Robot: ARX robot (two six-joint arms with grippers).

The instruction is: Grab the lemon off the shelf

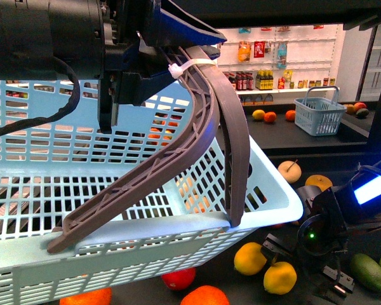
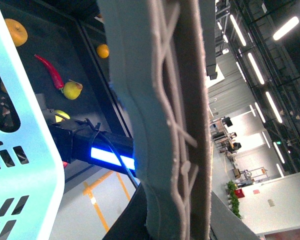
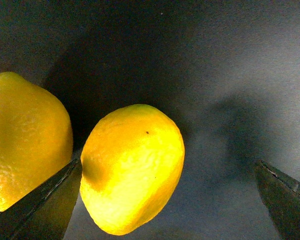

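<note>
Lemon point(image 3: 132, 170) lies on the shelf deck point(image 3: 215, 75) between your right gripper's point(image 3: 167, 162) spread fingers, second lemon point(image 3: 25, 140) beside. Pale-blue basket point(image 1: 178, 241) hangs by its handle point(image 1: 203, 121) at your left gripper point(image 1: 181, 47); clamp unreadable.

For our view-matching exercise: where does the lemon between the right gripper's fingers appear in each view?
Front view: lemon, near the bottom edge, right of centre.
Left wrist view: cannot be picked out.
Right wrist view: lemon, centre.
Shared landmark: second lemon beside it, in the front and right wrist views.
</note>
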